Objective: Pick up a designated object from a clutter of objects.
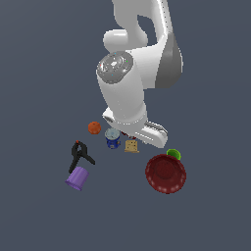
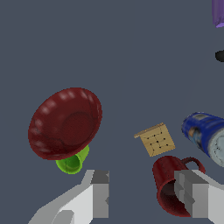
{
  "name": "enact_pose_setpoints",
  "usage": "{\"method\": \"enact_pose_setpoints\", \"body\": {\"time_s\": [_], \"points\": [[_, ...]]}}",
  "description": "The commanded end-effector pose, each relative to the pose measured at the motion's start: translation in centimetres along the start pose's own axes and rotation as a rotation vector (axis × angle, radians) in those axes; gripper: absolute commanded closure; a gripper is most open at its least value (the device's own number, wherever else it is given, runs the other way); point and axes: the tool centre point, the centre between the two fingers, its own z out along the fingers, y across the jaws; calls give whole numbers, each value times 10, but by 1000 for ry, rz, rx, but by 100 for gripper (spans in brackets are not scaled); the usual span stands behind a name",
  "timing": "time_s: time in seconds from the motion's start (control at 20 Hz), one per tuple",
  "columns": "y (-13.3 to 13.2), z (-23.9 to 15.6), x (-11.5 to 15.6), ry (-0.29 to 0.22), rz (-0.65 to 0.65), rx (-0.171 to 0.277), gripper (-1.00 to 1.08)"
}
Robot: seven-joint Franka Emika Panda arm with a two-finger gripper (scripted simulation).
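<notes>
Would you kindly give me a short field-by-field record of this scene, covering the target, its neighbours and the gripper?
target: red bowl, the widest item, not held
touching target: green cup, partly hidden by the bowl's rim
gripper: open, empty, fingers apart
nearest gripper: red mug, overlapping one finger in the wrist view
middle of clutter: tan cracker, blue can, orange ball
exterior view's left: black clamp, purple cup
</notes>
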Motion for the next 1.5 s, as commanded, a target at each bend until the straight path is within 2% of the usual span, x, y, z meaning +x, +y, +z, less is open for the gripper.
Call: {"method": "enact_pose_setpoints", "body": {"time_s": [0.0,0.4,0.7,1.0,1.45], "points": [[-10,19,4,-30,84,20,-20],[-34,79,11,-125,335,64,-20],[-44,110,13,-175,463,78,-20],[-49,126,14,-200,527,83,-20],[-51,137,12,-202,532,83,-20]]}}
